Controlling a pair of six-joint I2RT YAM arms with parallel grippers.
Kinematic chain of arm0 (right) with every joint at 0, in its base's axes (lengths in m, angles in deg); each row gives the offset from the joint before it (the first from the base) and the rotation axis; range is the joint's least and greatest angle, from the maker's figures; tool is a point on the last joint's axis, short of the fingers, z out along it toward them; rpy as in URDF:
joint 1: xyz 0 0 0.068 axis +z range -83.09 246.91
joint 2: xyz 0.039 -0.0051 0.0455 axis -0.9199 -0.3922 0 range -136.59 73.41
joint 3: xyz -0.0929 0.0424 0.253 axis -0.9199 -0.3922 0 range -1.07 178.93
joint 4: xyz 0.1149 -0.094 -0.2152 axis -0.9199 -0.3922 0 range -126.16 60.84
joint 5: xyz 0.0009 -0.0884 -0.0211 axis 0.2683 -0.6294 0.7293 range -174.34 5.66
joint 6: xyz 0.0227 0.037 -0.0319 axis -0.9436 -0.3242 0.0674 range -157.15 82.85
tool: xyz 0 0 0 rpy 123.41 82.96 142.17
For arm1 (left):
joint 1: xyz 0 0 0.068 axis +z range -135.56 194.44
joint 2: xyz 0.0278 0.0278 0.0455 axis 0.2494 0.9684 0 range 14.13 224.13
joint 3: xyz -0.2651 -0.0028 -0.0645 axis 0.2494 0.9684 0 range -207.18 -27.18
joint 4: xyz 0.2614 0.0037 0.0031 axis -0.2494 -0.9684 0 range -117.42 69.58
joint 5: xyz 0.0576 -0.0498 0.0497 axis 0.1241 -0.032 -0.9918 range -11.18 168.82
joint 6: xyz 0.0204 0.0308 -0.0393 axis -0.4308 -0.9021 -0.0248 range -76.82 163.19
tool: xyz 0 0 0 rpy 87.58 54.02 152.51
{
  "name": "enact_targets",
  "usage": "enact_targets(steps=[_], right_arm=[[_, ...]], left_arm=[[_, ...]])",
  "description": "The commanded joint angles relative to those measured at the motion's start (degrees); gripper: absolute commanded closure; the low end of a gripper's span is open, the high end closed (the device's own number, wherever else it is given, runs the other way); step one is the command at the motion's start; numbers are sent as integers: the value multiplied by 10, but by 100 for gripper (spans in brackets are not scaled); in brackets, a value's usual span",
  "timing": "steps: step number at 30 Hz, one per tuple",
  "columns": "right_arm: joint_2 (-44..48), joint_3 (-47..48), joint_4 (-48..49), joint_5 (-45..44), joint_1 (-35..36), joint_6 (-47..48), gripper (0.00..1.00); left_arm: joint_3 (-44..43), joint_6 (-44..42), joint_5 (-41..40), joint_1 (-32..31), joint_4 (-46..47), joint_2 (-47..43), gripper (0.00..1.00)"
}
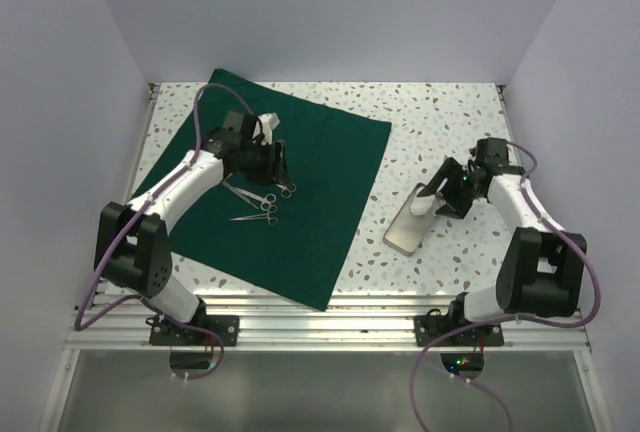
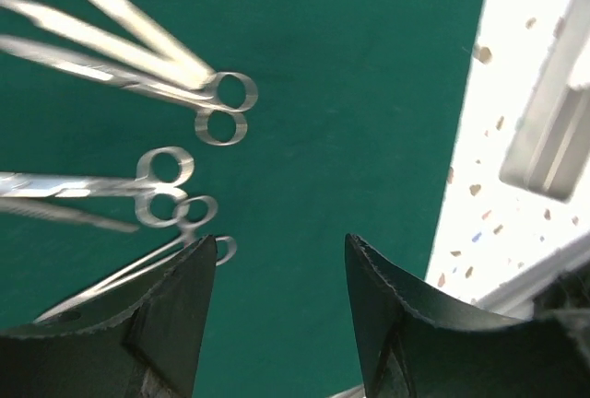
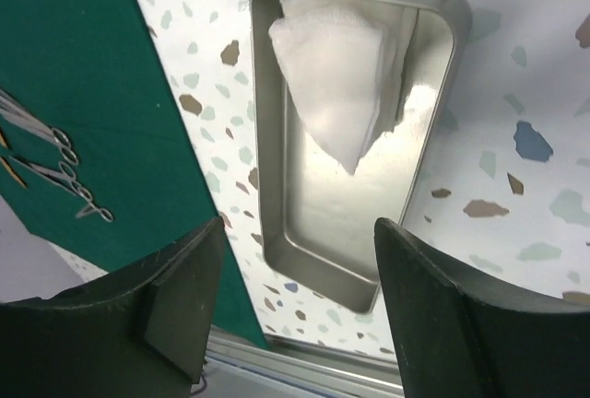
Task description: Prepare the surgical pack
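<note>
Gauze [image 3: 336,76] lies folded in tray [image 3: 341,214] on bench [image 3: 516,66] beside drape [image 1: 320,182]; my right tool [image 3: 297,232] hangs open, empty, above it, left tool [image 2: 281,246] open, empty, over scissors [image 2: 221,108]; I judge a low pass could snag gauze out.

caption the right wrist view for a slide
Open right gripper above rectangular steel tray holding folded white gauze, beside dark green cloth drape.

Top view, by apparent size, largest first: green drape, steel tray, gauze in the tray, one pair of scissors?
1. green drape
2. steel tray
3. gauze
4. scissors
</note>
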Motion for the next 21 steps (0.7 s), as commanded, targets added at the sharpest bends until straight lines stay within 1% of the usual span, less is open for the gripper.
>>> enact_targets(steps=[1, 2, 3, 4, 5, 6, 7, 8, 9, 10, 11, 14, 16, 18, 20, 21], right_arm=[[47, 30, -74, -26, 18, 49, 31], [51, 36, -77, -18, 29, 53, 32], [52, 42, -80, -17, 64, 54, 32], [54, 48, -82, -16, 90, 55, 32], [55, 59, -82, -10, 142, 54, 33], [55, 65, -82, -8, 166, 53, 33], [56, 67, -79, -4, 188, 51, 33], [59, 66, -74, 3, 224, 45, 34], [62, 64, -60, 18, 238, 43, 35], [64, 59, -54, 24, 249, 41, 35], [66, 52, -49, 32, 264, 41, 35], [58, 42, -52, 56, 278, 54, 35], [52, 39, -60, 64, 283, 69, 35], [51, 35, -65, 63, 285, 79, 35], [46, 38, -72, 68, 285, 93, 35], [42, 39, -74, 68, 285, 97, 35]], left_arm=[[-10, 25, -108, 44, -36, -57, 38], [-7, 29, -119, 56, -41, -64, 38], [-5, 33, -130, 70, -53, -71, 37], [-4, 34, -152, 99, -60, -82, 35], [-3, 34, -165, 114, -68, -86, 33], [-1, 30, -170, 129, -77, -87, 34], [0, 25, -173, 163, -81, -85, 38], [-1, 18, -174, 179, -91, -81, 42], [-8, 12, -174, 194, -97, -75, 51], [-13, 6, -179, 221, -101, -56, 55], [-21, -2, -182, 229, -105, -44, 57], [-72, -49, -242, 233, -120, 15, 62], [-80, -54, -298, 232, -124, 51, 66], [-77, -61, -311, 231, -111, 72, 68], [-73, -55, -363, 207, -103, 82, 68], [-75, -52, -382, 204, -102, 93, 66]])
